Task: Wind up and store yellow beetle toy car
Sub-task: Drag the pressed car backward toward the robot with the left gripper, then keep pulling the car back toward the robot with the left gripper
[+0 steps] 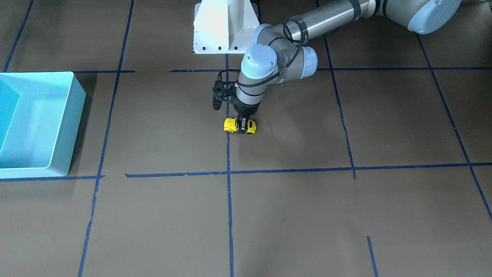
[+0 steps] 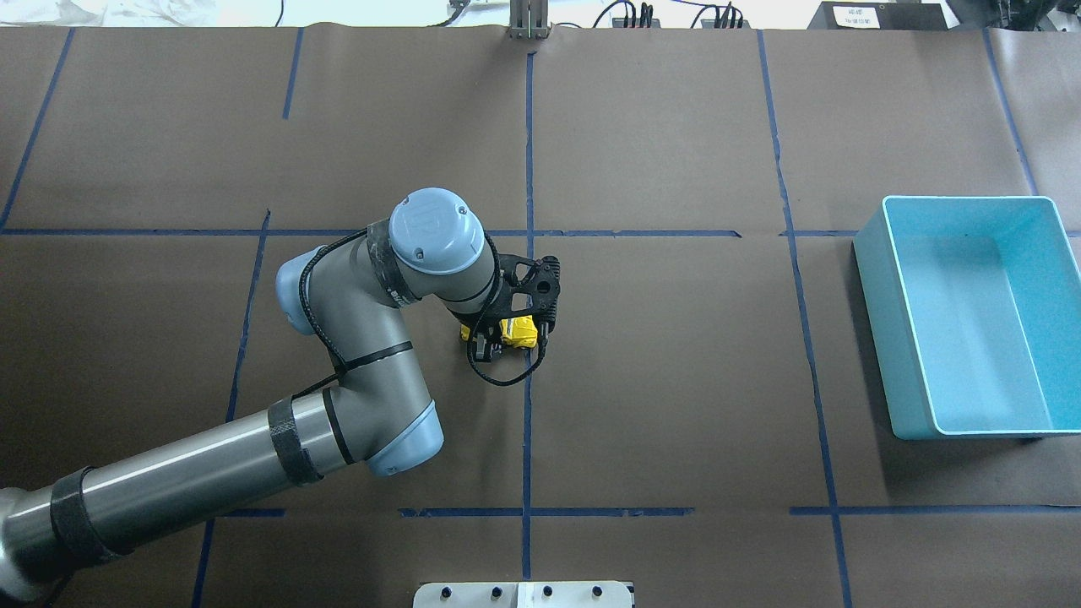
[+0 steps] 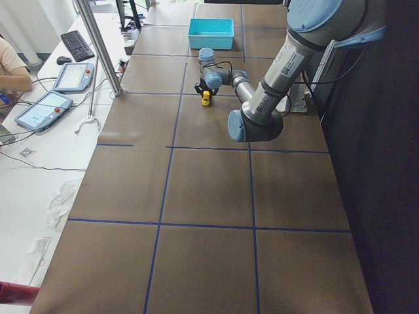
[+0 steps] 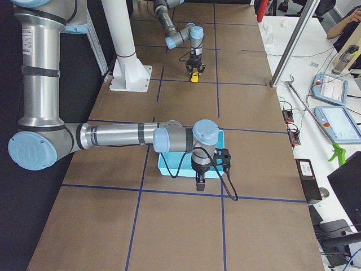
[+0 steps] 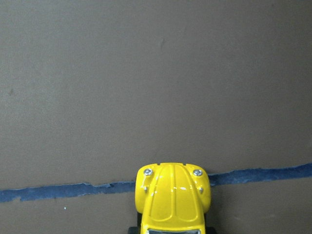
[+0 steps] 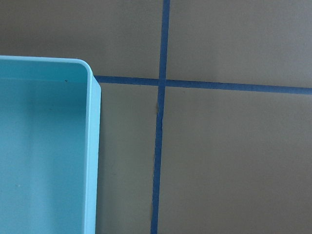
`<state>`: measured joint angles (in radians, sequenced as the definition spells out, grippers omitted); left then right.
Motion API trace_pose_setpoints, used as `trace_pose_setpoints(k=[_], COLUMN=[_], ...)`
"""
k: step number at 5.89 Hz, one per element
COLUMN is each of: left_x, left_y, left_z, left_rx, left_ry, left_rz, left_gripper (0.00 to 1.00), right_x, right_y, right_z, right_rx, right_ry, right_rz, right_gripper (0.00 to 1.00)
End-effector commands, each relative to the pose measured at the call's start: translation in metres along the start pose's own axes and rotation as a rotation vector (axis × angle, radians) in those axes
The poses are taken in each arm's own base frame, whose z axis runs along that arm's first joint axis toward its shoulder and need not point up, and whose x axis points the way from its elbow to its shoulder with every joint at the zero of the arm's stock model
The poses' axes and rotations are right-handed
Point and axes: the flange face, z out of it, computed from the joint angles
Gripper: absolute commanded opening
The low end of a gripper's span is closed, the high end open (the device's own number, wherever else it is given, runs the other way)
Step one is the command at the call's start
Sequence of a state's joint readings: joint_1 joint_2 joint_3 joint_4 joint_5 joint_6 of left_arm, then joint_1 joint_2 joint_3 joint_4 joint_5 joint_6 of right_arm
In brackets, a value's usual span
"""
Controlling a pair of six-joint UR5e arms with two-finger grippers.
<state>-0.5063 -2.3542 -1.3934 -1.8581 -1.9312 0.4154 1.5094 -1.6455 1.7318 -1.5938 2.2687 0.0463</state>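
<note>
Pinching the yellow car across its middle, the left claw points straight down from its wrist, one finger on each long side. The car's wheels rest on the brown table. In the front-facing view the car's two ends stick out at 9 and 3 o'clock of the fingers. The car sits across a blue tape line. From the left wrist camera the rounded hood fills the 6 o'clock edge, its nose over the tape. In the overhead view the light blue bin lies well apart from the car, at 3 o'clock. The right claw hangs just beside that bin's corner. I cannot tell whether that claw is released or clenched.
</note>
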Motion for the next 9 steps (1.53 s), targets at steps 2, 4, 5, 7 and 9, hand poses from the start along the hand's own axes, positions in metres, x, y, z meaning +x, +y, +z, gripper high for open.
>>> trace_pose_setpoints(k=[2, 4, 5, 7, 9], left_x=[0.001, 0.001, 0.001, 0.001, 0.002], left_y=[0.003, 0.009, 0.009, 0.014, 0.019], left_z=[0.001, 0.001, 0.001, 0.003, 0.002], left_rx=[0.001, -0.002, -0.001, -0.007, -0.007], left_ry=[0.0, -0.002, 0.0, 0.001, 0.0], left_rz=[0.001, -0.002, -0.002, -0.005, -0.006], left_gripper=[0.36, 0.36, 0.36, 0.36, 0.36], right_x=[-0.001, 0.0, 0.0, 0.0, 0.0], right_y=[-0.001, -0.001, -0.001, -0.001, -0.001], right_z=[0.0, 0.0, 0.0, 0.0, 0.0], right_rx=[0.0, 0.001, 0.001, 0.001, 0.001], right_ry=[0.0, 0.0, 0.0, 0.0, 0.0], right_rz=[-0.002, -0.001, -0.001, -0.001, -0.001], right_gripper=[1.0, 1.0, 1.0, 1.0, 1.0])
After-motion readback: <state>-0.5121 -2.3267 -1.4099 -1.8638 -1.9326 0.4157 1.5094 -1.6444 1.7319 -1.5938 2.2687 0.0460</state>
